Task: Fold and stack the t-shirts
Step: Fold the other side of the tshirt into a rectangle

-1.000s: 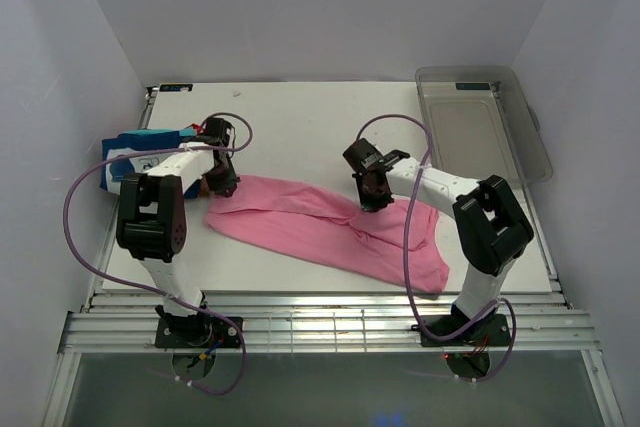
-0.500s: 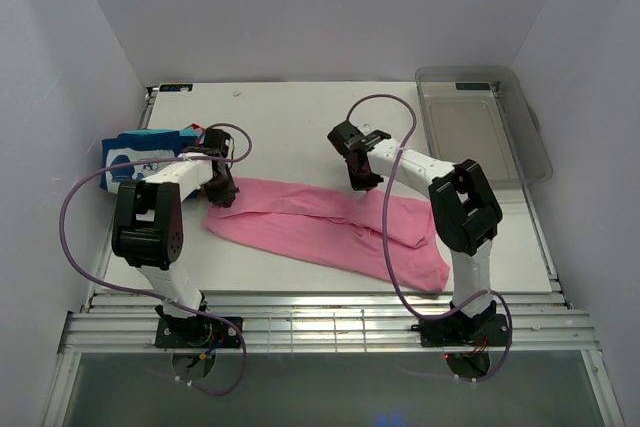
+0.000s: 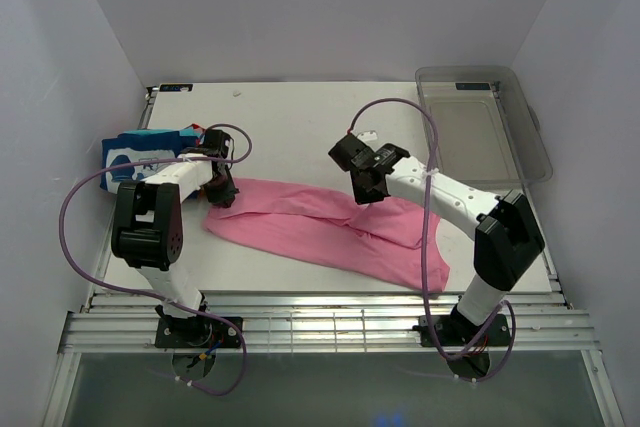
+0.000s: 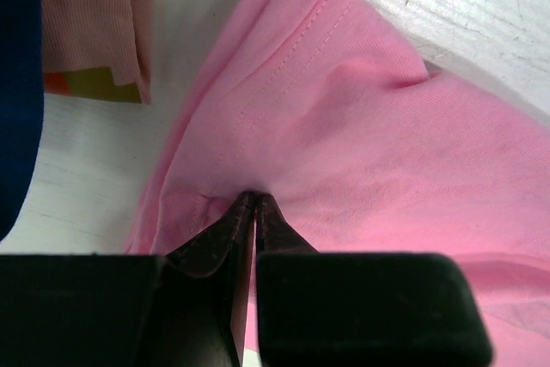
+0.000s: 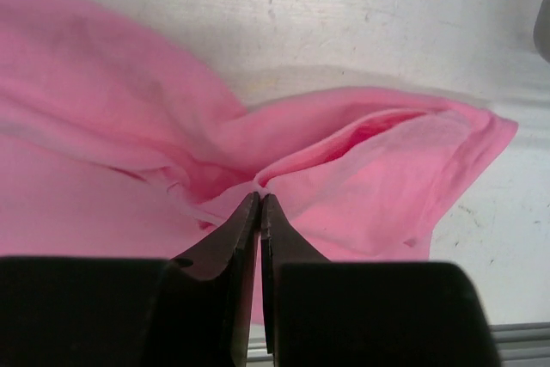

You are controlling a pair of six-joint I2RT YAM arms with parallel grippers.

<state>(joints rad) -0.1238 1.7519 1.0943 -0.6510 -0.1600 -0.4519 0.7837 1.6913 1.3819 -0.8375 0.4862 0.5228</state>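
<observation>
The pink t-shirt [image 3: 310,229] lies crumpled in a long band across the middle of the table. My left gripper [image 3: 222,191] sits at its left end. In the left wrist view, this gripper [image 4: 253,199] is shut, pinching pink t-shirt [image 4: 369,126] cloth near a stitched hem. My right gripper [image 3: 365,191] is over the shirt's upper middle. In the right wrist view, it [image 5: 259,198] is shut on a raised fold of the pink t-shirt [image 5: 129,109]. The folded t-shirts [image 3: 140,157], topmost blue with white print, are stacked at the table's left edge.
A clear plastic bin [image 3: 480,127] stands at the back right. The folded stack's blue edge [image 4: 17,83] and a dusty-pink cloth edge [image 4: 103,15] lie just left of the left gripper. White walls close in both sides of the table.
The left jaws have closed onto the shirt's left end. The right arm has risen, its gripper still shut on the pink fold.
</observation>
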